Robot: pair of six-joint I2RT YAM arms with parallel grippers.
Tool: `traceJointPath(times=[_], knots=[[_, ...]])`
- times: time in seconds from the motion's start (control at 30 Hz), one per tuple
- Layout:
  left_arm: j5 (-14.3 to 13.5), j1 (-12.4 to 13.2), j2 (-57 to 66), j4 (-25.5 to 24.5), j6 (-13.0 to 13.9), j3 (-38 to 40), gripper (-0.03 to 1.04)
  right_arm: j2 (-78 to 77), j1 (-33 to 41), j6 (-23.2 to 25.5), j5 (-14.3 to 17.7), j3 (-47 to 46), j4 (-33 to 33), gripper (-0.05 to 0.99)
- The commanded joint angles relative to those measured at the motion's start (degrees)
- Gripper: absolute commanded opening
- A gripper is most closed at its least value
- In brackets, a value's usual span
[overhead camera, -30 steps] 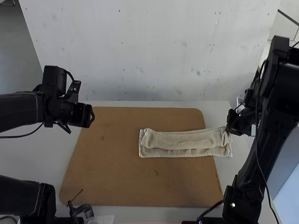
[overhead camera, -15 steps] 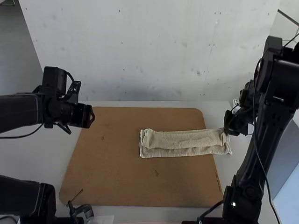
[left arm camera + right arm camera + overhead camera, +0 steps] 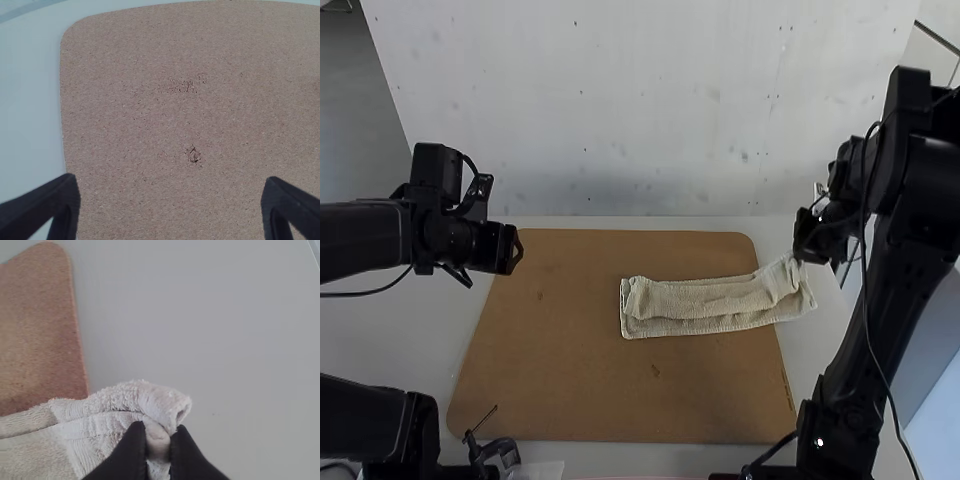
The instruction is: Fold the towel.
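My right gripper [image 3: 801, 257] pinches the towel [image 3: 705, 302] at one end, beside the board [image 3: 570, 350]; my left gripper [image 3: 518, 250] is open near the board's far-left corner.

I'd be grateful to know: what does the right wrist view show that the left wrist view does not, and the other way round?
Right wrist view: the towel, with a bunched end pinched in the jaws of the right gripper.

Left wrist view: the left gripper, its jaws wide apart, and small dark marks on the board.

Both: part of the brown board, including a rounded corner, and the pale table past its edge.
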Motion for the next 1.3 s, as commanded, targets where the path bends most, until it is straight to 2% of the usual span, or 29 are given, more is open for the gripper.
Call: traceJointPath(times=[0.0, 0.2, 0.47, 0.83, 1.27], knots=[[0.74, 0.20, -0.51, 0.52, -0.05, -1.32, 0.79, -3.19, 1.67, 1.78, -0.24, 2.16, -1.88, 0.02], [0.91, 0.20, -1.04, 0.52, -0.05, -1.93, 0.79, -6.62, 6.50, 4.94, -0.42, 3.57, -6.01, 0.02], [1.62, 0.37, -1.12, 0.61, -0.14, -2.02, 0.79, -9.69, 18.98, 12.33, -0.33, 5.24, -9.88, 0.02], [2.58, 1.34, -0.51, 1.75, -0.23, -2.29, 0.79, -8.29, 33.22, 20.59, 0.99, 5.77, -9.17, 0.02], [2.85, 1.34, 1.51, 3.42, -0.41, -2.29, 0.79, 0.33, 41.48, 25.77, 0.81, 7.70, -4.43, 0.02]])
